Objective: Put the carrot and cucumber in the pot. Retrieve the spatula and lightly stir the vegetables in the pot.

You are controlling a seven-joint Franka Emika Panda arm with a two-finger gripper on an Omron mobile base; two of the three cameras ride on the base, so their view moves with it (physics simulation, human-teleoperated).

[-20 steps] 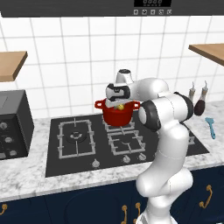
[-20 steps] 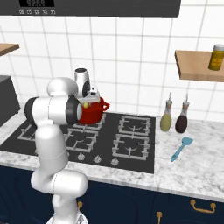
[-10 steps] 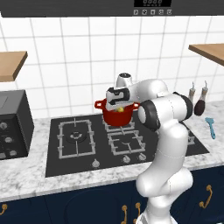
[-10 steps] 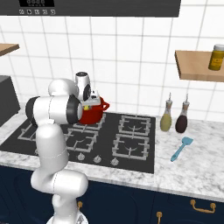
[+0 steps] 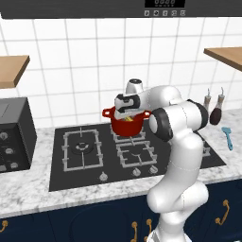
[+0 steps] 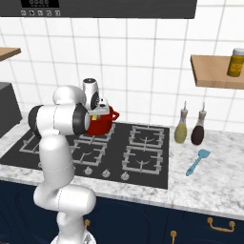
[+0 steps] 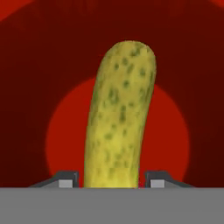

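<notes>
Since a second ago I see the hand has eased a little lower and closer over the pot [image 5: 126, 124], which sits on the rear burner of the hob [image 5: 90, 163], while the base views hold the same framing. On my hand feed the cucumber [image 7: 119, 116] stands straight up out of the pincer [image 7: 111, 180], its lower end between the two dark fingertips [image 7: 65, 179], which stand clear of it on either side, so I read the pincer as open around the cucumber. Behind it I look down into the pot's red interior, with the round floor directly beyond the cucumber's length; the cucumber is at the mouth, pointing toward the bottom. From the left base view a yellow-green bit shows just at the pot's rim under the pincer [image 5: 126, 108]. In the right base view the pincer [image 6: 100, 108] sits against the top of the pot [image 6: 102, 121], partly hidden by the arm's elbow. I cannot make out the carrot. On the tabletop [image 6: 219, 181] well to the right, the spatula [image 6: 198, 161] lies flat near two dark-topped bottles [image 6: 181, 128].
</notes>
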